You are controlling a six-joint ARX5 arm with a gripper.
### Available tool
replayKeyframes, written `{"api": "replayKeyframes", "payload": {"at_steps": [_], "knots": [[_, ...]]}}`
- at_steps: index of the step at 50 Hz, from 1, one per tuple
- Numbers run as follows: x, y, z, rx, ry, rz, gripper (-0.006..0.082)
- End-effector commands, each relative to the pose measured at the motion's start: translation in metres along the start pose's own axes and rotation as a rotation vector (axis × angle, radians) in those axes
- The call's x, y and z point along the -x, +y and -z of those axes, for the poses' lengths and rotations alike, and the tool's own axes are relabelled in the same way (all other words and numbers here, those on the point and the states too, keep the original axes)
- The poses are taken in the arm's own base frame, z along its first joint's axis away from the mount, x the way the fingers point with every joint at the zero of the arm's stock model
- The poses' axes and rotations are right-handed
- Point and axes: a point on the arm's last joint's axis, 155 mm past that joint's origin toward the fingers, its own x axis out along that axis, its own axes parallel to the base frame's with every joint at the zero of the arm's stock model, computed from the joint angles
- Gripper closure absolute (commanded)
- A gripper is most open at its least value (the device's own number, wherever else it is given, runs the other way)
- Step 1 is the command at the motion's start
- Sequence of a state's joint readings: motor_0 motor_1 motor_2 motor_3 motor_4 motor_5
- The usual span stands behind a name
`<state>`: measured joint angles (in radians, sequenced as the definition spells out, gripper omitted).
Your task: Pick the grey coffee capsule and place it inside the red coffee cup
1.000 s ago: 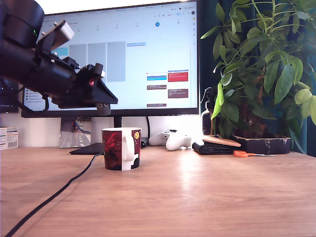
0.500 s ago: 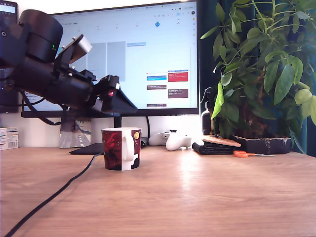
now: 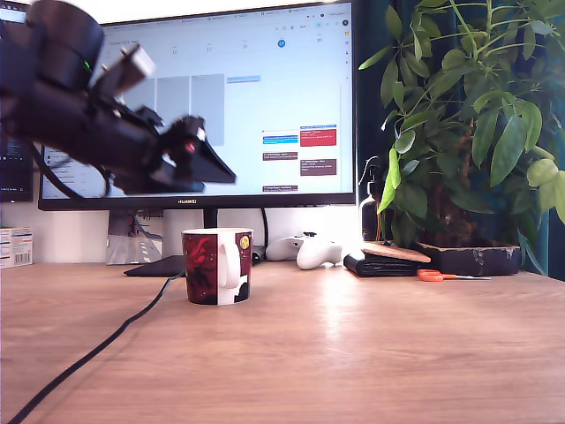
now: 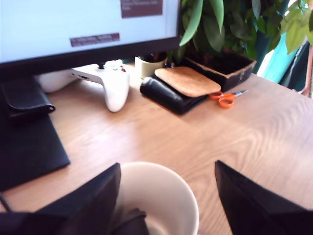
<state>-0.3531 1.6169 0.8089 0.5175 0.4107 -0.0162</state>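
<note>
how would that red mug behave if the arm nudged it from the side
The red coffee cup looks like rigid glazed ceramic, so probably heavy for its size, fragile if knocked off. Upright on a flat base on the smooth wooden desk, it would likely slide rather than tip. A push on its white handle might spin it.

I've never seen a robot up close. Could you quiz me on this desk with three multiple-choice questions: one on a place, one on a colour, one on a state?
1. Where is the claw relative to the red cup?
A resting on the table
B in the air above it
C behind the plant

2. What colour is the game controller?
A black
B white
C orange

3. How do the claw's fingers stand?
A apart
B pressed together
C clamped on scissors

Answers:
1 B, the exterior view shows a gap between them.
2 B, its body is white.
3 A, the wrist view shows the cup's mouth between them.
</note>
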Motion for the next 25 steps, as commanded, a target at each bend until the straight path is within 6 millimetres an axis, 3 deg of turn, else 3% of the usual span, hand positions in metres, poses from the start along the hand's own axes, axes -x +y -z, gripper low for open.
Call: {"api": "replayKeyframes", "payload": {"at_steps": [1,13,25], "knots": [[0.013,0.009,-0.023,-0.027,-0.041,-0.028,0.0211],[0.057,0.049,-0.033,0.001,-0.001,-0.16,0.0288],[0.113,0.078,-0.039,0.027,0.042,-0.303,0.0305]]}}
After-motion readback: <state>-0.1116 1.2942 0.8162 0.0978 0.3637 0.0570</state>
